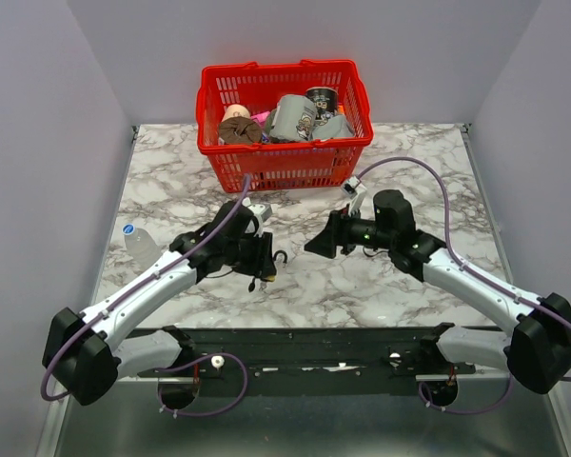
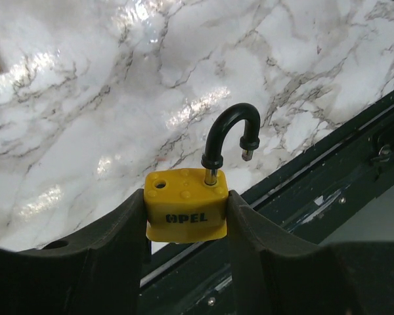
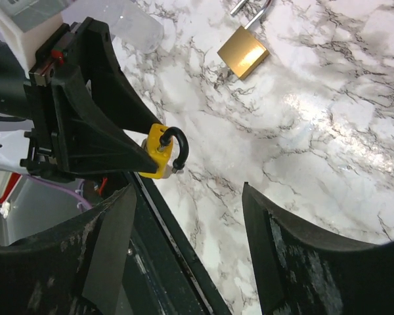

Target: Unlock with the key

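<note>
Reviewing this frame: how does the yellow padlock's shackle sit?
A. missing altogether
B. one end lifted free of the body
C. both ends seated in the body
B: in the left wrist view the shackle of the yellow padlock has one end seated and the other hanging clear of the body.

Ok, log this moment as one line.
left gripper: shut on yellow padlock | shackle: open | right gripper: open, empty

Yellow padlock body (image 2: pixel 184 213) reads "OPEL" (black letters, front face).

Veined white marble table (image 1: pixel 171 181), grey walls (image 1: pixel 266 29)
</note>
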Tool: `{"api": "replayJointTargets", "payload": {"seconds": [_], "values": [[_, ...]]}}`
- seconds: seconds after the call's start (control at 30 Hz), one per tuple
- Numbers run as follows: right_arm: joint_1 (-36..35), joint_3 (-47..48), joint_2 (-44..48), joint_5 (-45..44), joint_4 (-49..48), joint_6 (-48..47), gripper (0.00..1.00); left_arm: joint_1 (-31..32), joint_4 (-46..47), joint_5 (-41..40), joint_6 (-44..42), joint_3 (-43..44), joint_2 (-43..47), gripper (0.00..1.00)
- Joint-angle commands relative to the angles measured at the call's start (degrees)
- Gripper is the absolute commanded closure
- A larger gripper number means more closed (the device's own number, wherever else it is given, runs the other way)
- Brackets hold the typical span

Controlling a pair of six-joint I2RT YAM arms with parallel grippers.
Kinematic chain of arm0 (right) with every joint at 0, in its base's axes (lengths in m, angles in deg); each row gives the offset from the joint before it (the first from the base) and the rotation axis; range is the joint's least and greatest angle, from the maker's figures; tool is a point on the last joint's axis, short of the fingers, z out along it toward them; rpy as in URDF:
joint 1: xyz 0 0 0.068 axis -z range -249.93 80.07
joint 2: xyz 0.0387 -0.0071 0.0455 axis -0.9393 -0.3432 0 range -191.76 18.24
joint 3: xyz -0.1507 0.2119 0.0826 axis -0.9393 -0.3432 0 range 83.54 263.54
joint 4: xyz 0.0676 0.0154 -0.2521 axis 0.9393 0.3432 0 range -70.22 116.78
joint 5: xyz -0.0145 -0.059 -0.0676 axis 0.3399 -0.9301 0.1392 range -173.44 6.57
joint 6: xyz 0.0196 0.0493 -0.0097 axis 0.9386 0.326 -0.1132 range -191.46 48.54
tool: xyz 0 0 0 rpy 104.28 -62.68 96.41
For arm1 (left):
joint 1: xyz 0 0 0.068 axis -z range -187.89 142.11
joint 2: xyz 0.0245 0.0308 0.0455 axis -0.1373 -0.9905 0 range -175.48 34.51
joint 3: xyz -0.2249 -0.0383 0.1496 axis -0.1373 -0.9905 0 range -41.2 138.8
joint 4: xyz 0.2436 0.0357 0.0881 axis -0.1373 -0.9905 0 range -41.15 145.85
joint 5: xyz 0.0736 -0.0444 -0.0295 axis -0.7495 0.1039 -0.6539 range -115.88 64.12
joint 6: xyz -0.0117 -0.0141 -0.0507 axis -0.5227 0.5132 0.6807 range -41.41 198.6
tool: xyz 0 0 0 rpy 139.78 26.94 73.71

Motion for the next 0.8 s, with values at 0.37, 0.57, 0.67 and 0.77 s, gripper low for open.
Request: {"api": "replayJointTargets", "payload": {"seconds": [0.37, 0.57, 0.67, 0.77], "values": [[0.04, -3.91, 4.85, -3.52, -1.12, -0.59, 0.25, 0.01, 4.74, -1.08, 3.07, 3.01, -12.56, 1.00], [0.04, -5.31, 7.14, -5.01, -0.68, -1.38, 0.23, 0.01, 7.65, -3.19, 3.69, 4.15, -19.50, 1.00], [0.04, -5.93, 8.20, -5.89, -0.33, -1.82, 0.23, 0.01, 7.83, -7.66, 3.52, 6.17, -22.23, 1.00], [0.04, -6.37, 9.25, -6.51, 0.37, -2.00, 0.23, 0.01, 7.65, -14.25, 3.95, 8.81, -23.55, 1.00]]}}
